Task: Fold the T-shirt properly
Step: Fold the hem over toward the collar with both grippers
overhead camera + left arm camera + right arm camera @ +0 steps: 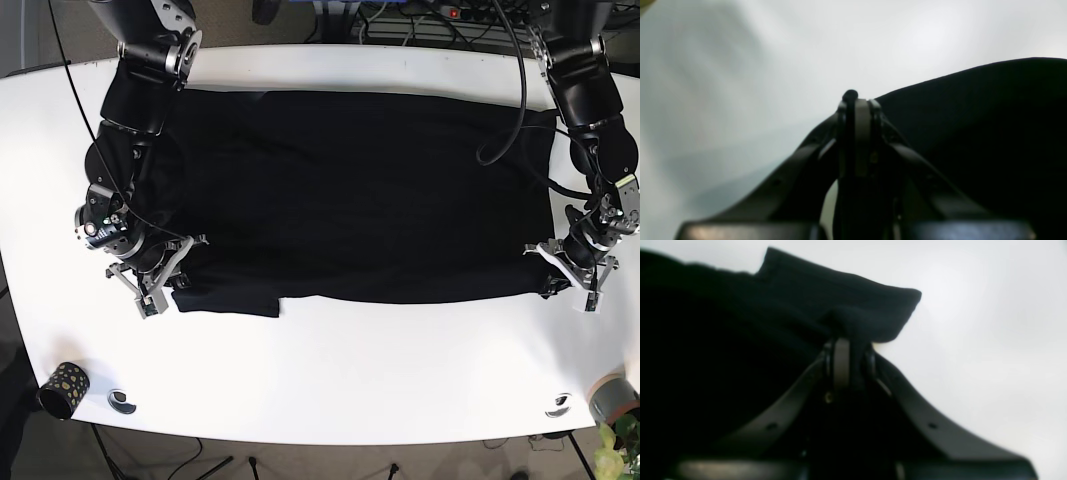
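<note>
The black T-shirt (350,190) is spread over the white table (330,370), its near edge held up off it by both my grippers. A folded part of it juts out along its near edge at the left (225,300). My right gripper (178,266) is at the shirt's near left corner. In the right wrist view the gripper (850,343) is shut on a bunched fold of the black cloth (853,303). My left gripper (548,270) is at the near right corner. In the left wrist view the gripper (857,101) is shut, with a thin edge of the shirt (973,116) pinched between its fingers.
A dark spotted cup (62,388) and a small grey object (122,401) sit near the table's front left edge. Another small object (558,404) and a grey pot with a plant (612,400) are at the front right. Cables hang behind the table (420,20).
</note>
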